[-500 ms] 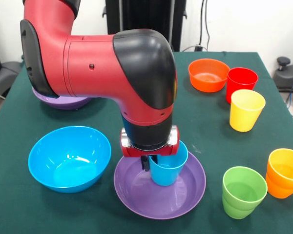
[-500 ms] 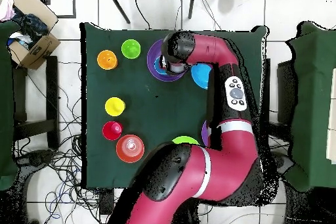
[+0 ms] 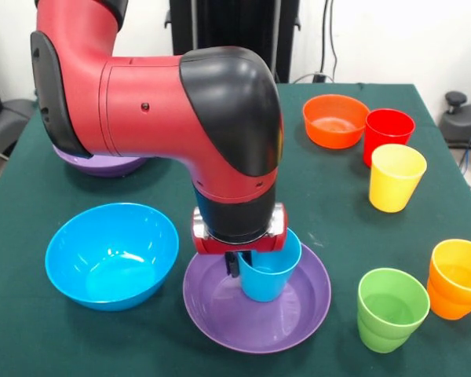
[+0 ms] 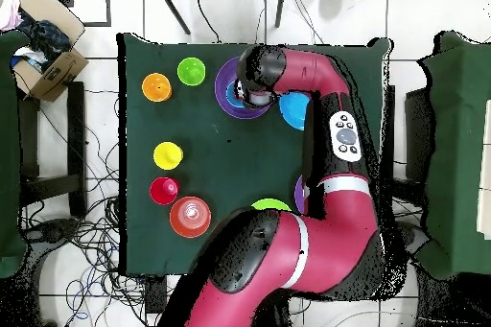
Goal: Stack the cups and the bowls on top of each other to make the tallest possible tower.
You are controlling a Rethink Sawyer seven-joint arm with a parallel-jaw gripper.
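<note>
Hanging over the near purple bowl, the red and black arm's gripper (image 3: 239, 263) holds the small glossy blue plastic cup (image 3: 268, 265) by its rim: one dark finger shows against the cup's left wall, and the fingers are closed narrow on it. The cup stands upright, slightly off centre inside the wide shallow purple plastic bowl (image 3: 256, 292), with its base at or just above the bowl's floor; I cannot tell which. In the overhead view the arm's wrist covers most of this bowl (image 4: 226, 89).

Just left of it on the green-covered bench (image 3: 334, 188) sits the deep blue plastic bowl (image 3: 111, 254), empty. A second purple bowl (image 3: 102, 163) lies behind the arm at the far left, mostly hidden. At the far right stand the smaller orange bowl (image 3: 334, 120), the red cup (image 3: 388, 134) just beside it, and the yellow cup (image 3: 396, 177) in front of the red one. Nearer the camera, the green cup (image 3: 391, 308) and the orange cup (image 3: 458, 278) stand side by side. A light green bowl's edge (image 4: 269, 204) peeks out beside the arm in the overhead view.
</note>
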